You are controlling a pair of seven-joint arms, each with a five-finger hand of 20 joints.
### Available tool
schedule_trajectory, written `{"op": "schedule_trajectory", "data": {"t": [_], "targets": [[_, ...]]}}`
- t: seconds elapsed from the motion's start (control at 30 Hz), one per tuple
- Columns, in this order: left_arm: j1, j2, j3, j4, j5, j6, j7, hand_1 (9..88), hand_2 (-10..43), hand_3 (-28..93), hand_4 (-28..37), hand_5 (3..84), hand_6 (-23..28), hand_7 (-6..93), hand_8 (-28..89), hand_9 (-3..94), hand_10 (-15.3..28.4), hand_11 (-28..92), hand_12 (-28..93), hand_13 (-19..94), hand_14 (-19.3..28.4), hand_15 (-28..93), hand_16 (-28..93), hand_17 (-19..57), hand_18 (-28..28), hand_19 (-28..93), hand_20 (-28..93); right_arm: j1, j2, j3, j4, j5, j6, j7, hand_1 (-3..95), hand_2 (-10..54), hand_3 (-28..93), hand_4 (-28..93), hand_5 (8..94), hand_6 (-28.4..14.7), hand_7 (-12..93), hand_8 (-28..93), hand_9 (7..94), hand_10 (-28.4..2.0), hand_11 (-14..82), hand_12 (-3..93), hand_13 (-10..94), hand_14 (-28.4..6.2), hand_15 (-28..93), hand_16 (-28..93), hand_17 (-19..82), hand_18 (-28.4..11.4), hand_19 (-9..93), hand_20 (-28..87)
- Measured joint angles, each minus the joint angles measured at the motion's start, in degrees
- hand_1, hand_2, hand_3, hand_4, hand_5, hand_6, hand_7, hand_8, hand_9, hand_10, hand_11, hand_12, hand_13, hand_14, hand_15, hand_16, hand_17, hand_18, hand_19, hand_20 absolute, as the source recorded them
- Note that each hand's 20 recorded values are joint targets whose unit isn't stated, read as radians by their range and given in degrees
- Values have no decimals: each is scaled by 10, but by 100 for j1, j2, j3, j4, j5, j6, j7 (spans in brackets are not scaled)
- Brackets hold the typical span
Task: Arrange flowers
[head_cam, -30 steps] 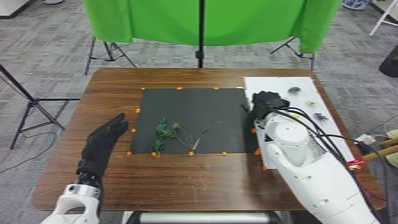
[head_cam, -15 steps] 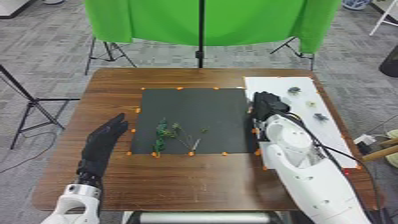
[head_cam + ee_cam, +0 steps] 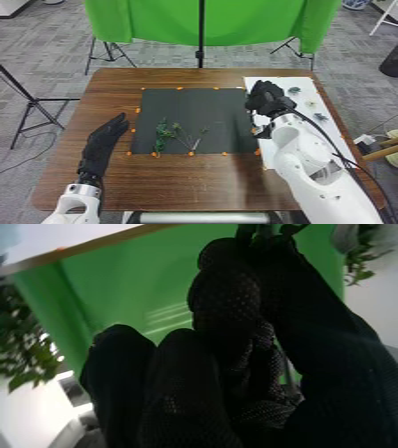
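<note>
Holding a thin stem (image 3: 287,369) in pinched, narrow fingers (image 3: 224,289) of right hand (image 3: 266,100); must probably go leftward and nearer, to green sprigs (image 3: 161,136) on dark mat (image 3: 191,106).

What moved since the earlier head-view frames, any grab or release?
Right hand rose, up off the table, over the white sheet's left side. Grab or release: can't tell. Unchanged: left hand, green sprigs on the dark mat, small flowers on the sheet.

Green cloth (image 3: 147,22) – black stand (image 3: 200,54)
</note>
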Motion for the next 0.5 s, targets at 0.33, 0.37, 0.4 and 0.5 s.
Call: {"op": "schedule_trajectory", "data": {"t": [0.33, 0.37, 0.4, 0.5], "targets": [[-18, 3, 4, 5, 0, -27, -23, 211, -77, 681, -206, 431, 16, 58, -54, 423, 111, 78, 133, 290, 126, 76, 7, 17, 93, 6, 149, -468, -593, -309, 34, 57, -331, 26, 552, -95, 571, 29, 805, -42, 353, 232, 893, -98, 550, 273, 937, -22, 717, 317, 750, -104, 932, 699], [-17, 3, 4, 5, 0, -27, -23, 211, -77, 681, -206, 432, 16, 58, -54, 423, 111, 79, 132, 290, 126, 76, 7, 17, 93, 6, 149, -506, -623, -327, 63, 58, -336, 26, 550, -95, 569, 30, 803, -40, 355, 230, 892, -98, 550, 273, 937, -22, 716, 318, 750, -104, 932, 699], [-13, 3, 4, 5, 0, -28, -25, 211, -77, 680, -206, 431, 16, 57, -55, 424, 111, 78, 132, 289, 126, 76, 7, 17, 93, 6, 149, -541, -651, -338, 95, 58, -341, 26, 548, -95, 567, 30, 802, -38, 356, 228, 892, -99, 549, 274, 937, -23, 715, 318, 750, -104, 932, 699], [5, 3, 3, 4, 0, -36, -28, 210, -78, 681, -206, 431, 16, 57, -55, 422, 111, 78, 132, 289, 126, 76, 6, 17, 93, 6, 149, -626, -721, -341, 179, 57, -346, 24, 547, -95, 551, 26, 796, -35, 366, 222, 889, -101, 546, 274, 937, -24, 710, 321, 746, -104, 932, 697]]}}
